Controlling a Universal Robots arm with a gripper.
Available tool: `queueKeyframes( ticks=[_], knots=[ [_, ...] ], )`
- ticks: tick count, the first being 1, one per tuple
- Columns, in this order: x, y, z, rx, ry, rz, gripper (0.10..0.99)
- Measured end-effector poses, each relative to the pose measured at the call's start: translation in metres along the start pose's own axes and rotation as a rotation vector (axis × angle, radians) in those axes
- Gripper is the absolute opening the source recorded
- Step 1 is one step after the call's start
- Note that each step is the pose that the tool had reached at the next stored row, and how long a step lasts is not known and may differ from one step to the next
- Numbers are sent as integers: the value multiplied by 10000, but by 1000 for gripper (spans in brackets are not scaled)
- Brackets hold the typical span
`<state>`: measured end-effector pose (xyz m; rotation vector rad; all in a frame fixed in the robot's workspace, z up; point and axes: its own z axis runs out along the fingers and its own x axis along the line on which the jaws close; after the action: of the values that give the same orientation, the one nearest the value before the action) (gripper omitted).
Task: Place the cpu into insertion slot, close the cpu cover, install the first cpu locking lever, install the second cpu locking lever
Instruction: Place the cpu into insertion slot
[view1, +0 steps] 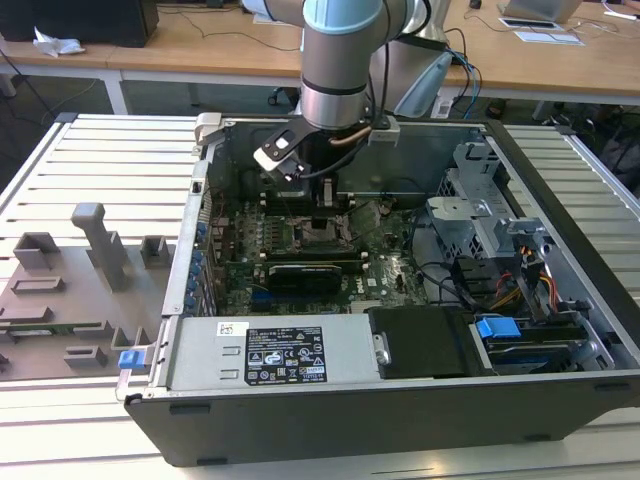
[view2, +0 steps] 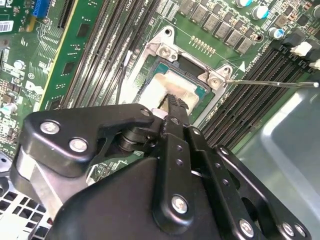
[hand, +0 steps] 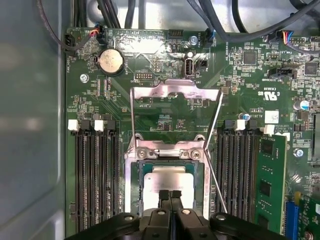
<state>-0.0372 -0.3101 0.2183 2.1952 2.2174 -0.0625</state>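
In both wrist views the cpu (hand: 167, 178) (view2: 162, 85) lies flat in the insertion slot (hand: 131, 172) (view2: 199, 92), its silver-grey top facing up. The cpu cover (hand: 175, 90) stands swung open past the slot's hinge end, with the green board showing through its window. Two thin locking levers (hand: 132, 117) (hand: 216, 127) are raised along the cover's sides, and one lever (view2: 270, 83) sticks out over the memory slots. My gripper (hand: 170, 196) (view2: 172, 102) (view1: 320, 212) is shut, its fingertips pressed together right over the cpu's top.
Long black memory slots (hand: 95, 175) (hand: 240, 170) flank the socket. A coin battery (hand: 110, 61) and cables (hand: 240, 15) lie beyond the cover. The case walls (view1: 205, 190), a drive cage (view1: 480, 215) and the power supply (view1: 270, 350) hem in the board.
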Motion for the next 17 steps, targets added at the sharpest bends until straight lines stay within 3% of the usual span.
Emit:
queueKeyframes(
  ticks=[3, 7, 11, 17],
  knots=[
    [1, -1, -37, 0, -1, 1, 106],
    [-6, -3, -192, 0, -2, 1, 106],
    [-9, -4, -261, -1, -1, 1, 106],
    [-16, -6, -427, 0, -1, 1, 106]
  ],
)
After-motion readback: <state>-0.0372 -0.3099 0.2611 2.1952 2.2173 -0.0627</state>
